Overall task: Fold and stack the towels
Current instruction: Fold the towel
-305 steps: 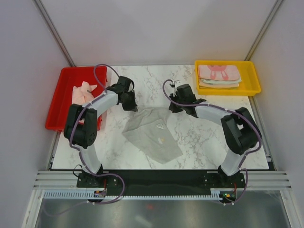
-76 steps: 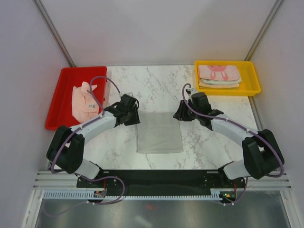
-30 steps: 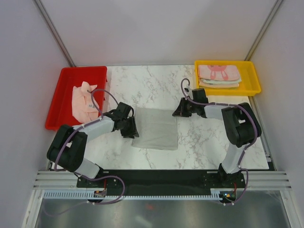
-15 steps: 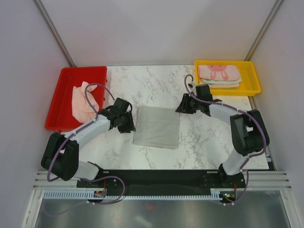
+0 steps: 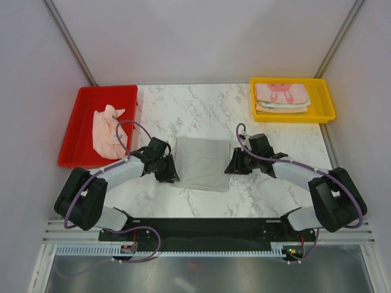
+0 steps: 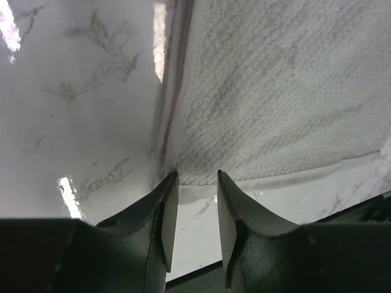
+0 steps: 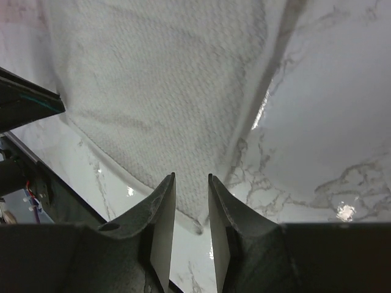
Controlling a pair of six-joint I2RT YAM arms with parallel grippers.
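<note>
Since half a second ago my right hand (image 5: 233,167) is coming nearer to me, down from the far right corner of the grey-green towel (image 5: 203,162) to its 4 o'clock side, and my left hand (image 5: 167,173) is sliding in to the cloth's 8 o'clock corner. The towel itself is lying flat and folded at the middle of the marble surface (image 5: 201,110), between the two hands. My left hand is standing open, its jaws a narrow gap apart with nothing between them, the tips just meeting the towel's hemmed near corner. My right hand is open too, jaws parted and poised over the near right corner of the cloth, gripping nothing. At 10 o'clock a crumpled pink towel (image 5: 105,129) is sitting in the red tray (image 5: 78,97). At 2 o'clock the folded towels (image 5: 281,96) are resting stacked in the yellow tray (image 5: 327,105), a pink one with a printed figure on top.
</note>
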